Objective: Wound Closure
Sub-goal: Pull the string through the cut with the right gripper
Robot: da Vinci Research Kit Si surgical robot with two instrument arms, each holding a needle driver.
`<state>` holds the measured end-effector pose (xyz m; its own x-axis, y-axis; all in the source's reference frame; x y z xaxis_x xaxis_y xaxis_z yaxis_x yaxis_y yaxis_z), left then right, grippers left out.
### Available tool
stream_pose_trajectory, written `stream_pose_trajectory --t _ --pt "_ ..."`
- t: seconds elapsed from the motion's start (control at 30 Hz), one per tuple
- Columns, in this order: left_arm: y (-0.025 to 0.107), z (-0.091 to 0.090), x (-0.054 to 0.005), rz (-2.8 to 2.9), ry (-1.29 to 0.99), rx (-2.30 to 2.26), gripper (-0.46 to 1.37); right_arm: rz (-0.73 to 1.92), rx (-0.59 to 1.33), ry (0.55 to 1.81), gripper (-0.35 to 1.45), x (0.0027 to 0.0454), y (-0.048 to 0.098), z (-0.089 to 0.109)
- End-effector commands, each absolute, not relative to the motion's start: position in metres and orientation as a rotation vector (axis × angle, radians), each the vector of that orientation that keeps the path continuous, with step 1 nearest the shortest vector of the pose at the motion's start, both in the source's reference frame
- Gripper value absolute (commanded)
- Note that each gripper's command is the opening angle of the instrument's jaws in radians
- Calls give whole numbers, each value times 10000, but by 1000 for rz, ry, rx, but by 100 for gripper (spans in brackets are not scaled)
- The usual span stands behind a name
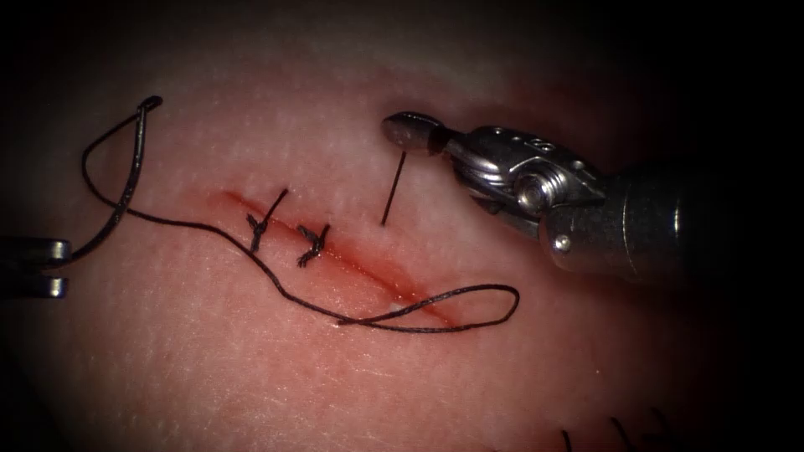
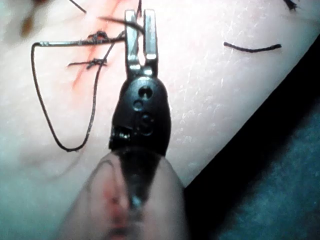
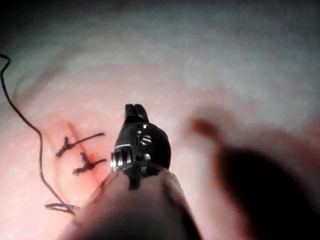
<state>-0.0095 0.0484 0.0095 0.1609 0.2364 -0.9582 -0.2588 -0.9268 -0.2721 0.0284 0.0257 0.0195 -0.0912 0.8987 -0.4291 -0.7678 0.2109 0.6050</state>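
The right hand (image 1: 408,131) pinched the thread (image 1: 394,191) taut, right of the cut (image 1: 368,272), likely steadying its tail. The left hand (image 1: 52,268) stood spread, empty; the needle (image 1: 134,167) lay loose on the tissue (image 1: 251,368) beside it.

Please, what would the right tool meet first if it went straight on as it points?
Probably bare tissue: the right tool, shut on thread, points over open surface away from the needle, though depth is unclear.
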Motion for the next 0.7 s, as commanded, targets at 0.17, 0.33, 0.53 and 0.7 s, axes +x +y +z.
stream_pose_trajectory --t 0.17,0.33,0.53,0.7 --pt "486 97 -95 1826 29 -2070 -35 1402 181 893 -35 283 255 194" --pt "487 100 -93 1833 37 -2067 -35 1402 181 893 -35 283 254 194" --pt "485 101 -90 1835 39 -2069 -35 1402 181 894 -35 284 253 194" --pt "484 102 -89 1832 41 -2070 -35 1358 159 897 4 284 255 195"
